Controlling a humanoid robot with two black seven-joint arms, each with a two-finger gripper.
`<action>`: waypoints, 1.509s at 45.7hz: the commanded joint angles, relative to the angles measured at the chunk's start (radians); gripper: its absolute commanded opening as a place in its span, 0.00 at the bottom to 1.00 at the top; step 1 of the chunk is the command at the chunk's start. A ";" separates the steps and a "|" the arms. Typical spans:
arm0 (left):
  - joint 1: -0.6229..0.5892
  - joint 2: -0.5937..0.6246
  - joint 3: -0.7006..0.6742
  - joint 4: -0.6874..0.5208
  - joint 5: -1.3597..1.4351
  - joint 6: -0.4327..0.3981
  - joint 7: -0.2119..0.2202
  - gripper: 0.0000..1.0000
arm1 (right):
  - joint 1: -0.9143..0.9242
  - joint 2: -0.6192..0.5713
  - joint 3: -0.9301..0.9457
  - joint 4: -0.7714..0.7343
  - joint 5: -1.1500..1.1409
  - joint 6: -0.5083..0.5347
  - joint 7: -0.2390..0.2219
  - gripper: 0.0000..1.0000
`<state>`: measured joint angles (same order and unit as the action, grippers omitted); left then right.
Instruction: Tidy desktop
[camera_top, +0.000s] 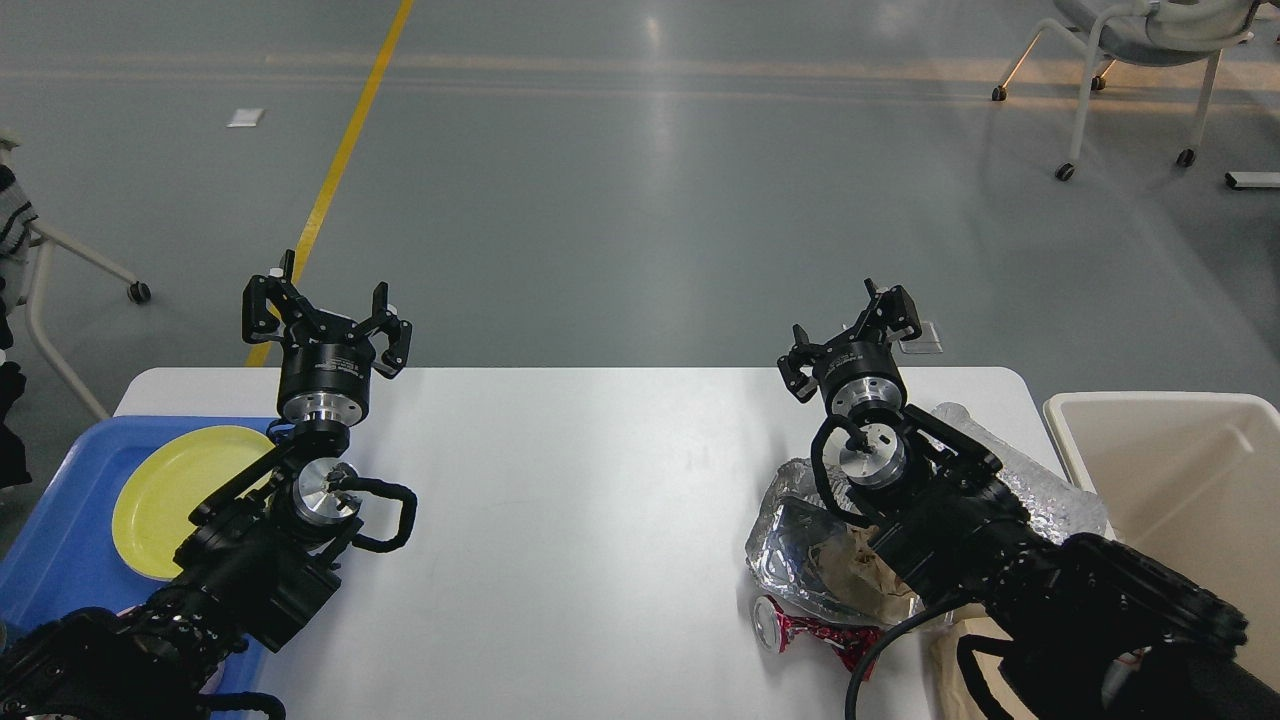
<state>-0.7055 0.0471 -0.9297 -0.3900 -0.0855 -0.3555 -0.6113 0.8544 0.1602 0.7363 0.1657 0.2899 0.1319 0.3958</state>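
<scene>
The white desktop (600, 500) fills the lower middle of the head view. My left gripper (325, 310) hangs open above the desktop's far left edge, nothing between its fingers. Over the far right part my right gripper (850, 330) is also open and empty. Under and beside the right arm lies litter: crumpled silver foil (800, 540), brown paper (850, 565), a crushed red can (800, 630) and clear plastic wrap (1040, 480). The right arm hides part of this pile.
A blue tray (60, 540) at the left edge holds a yellow plate (170, 490). A cream bin (1180, 480) stands off the desktop's right end. Beyond the table is grey floor with a yellow line (340, 150) and wheeled chairs (1130, 60).
</scene>
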 joint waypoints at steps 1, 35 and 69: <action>-0.002 0.003 0.009 0.005 0.006 0.001 -0.002 1.00 | 0.000 -0.001 0.000 0.000 0.000 0.000 0.000 1.00; 0.001 0.002 0.008 0.011 0.012 0.001 -0.018 1.00 | 0.000 -0.001 0.000 0.000 0.000 0.000 0.002 1.00; 0.001 0.002 0.008 0.011 0.012 0.001 -0.018 1.00 | 0.003 0.006 -0.064 0.002 -0.012 -0.002 -0.002 1.00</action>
<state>-0.7041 0.0491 -0.9219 -0.3789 -0.0736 -0.3544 -0.6289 0.8568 0.1636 0.7047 0.1657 0.2794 0.1291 0.3946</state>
